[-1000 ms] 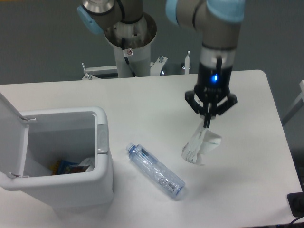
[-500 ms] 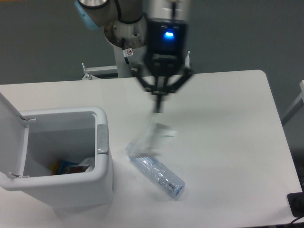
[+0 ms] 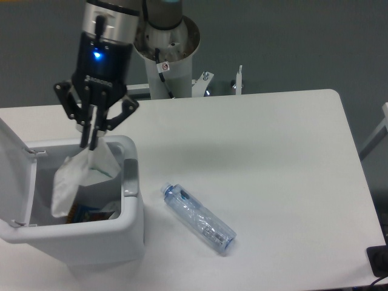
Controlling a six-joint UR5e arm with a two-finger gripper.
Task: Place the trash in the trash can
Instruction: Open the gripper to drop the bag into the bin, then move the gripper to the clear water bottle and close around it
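Clear blue-tinted plastic, the bottle (image 3: 199, 217) lies on its side on the white table (image 3: 273, 157), just right of the open white trash can (image 3: 130, 227). Farther back, the gripper (image 3: 91, 143) is letting go of the crumpled wrapper (image 3: 82, 174), which dangles inside the can's opening. This looks like the drop-off step: the fingers are already releasing, and should then fetch the bottle.

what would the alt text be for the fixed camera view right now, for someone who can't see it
A robot arm's gripper is letting go of a crumpled clear wrapper, dangling over the open white trash can at the table's left. A clear blue-tinted plastic bottle lies on its side on the white table, right of the can.
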